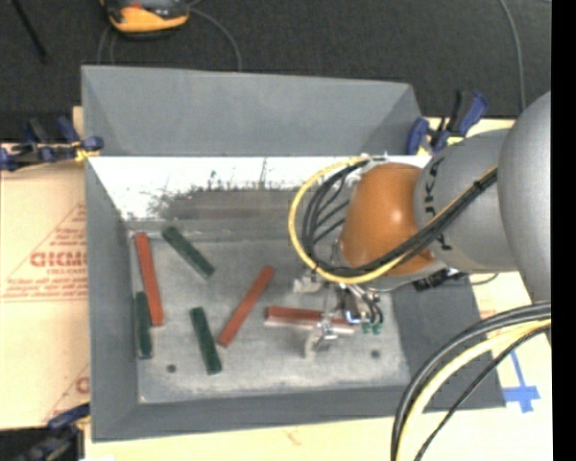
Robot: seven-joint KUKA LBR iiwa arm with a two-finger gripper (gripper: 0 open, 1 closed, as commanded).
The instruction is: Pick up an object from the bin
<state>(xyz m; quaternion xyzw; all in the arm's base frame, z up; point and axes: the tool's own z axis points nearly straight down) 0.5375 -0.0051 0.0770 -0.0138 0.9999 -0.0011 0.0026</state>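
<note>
Seeing the tool (338,328) low at the right end of the short red stick (290,313), right of middle in the bin (269,368) — I cannot tell how wide it stands or if it grips. I'd centre it across the stick, close firmly, then lift straight

The bin (110,257) is grey, its back wall speckled dark. The left red stick (149,279), slanted red stick (246,305) and right red stick (290,314) are plain red. The upper green stick (188,252), left green stick (143,325) and lower green stick (206,339) are dark green. The wrist cover (379,214) is orange.
</note>
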